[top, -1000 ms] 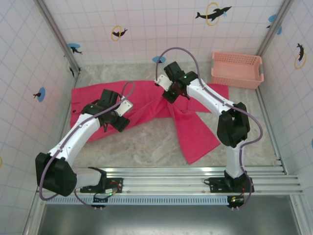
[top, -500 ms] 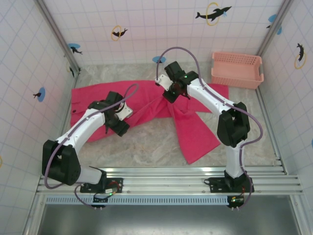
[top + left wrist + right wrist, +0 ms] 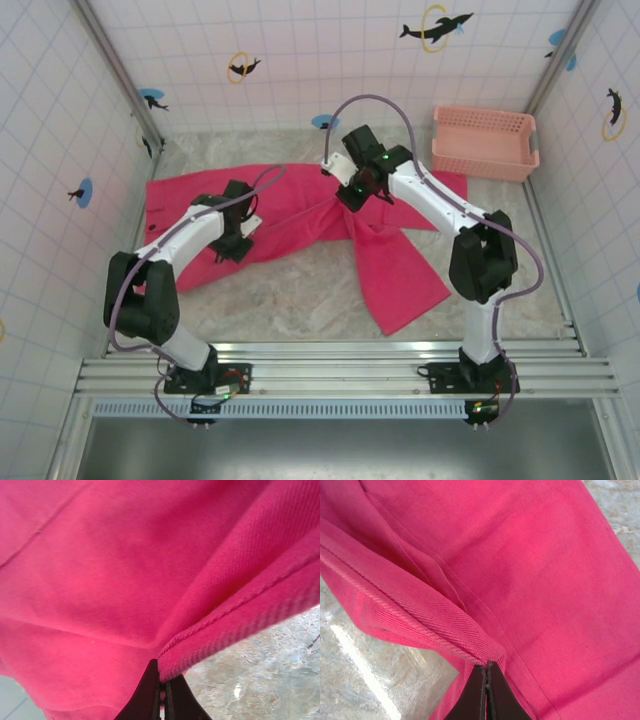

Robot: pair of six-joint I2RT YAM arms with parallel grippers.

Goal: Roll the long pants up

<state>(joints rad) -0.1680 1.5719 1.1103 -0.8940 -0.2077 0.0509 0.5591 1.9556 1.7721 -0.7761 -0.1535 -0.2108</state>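
Sprawled across bench (image 3: 290, 295): long pants (image 3: 400, 270), legs splayed. Pinched shut on a hem fold: left gripper (image 3: 162, 682); right gripper (image 3: 486, 672) likewise clamped on a stitched edge. Soft, light, limp twill. Likely sags and slips, so best held at doubled hems.

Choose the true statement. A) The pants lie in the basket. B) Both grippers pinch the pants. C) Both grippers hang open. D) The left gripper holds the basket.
B: the left gripper and the right gripper each close dark fingertips on a hemmed fold of the long pants; the basket stands apart, far right.
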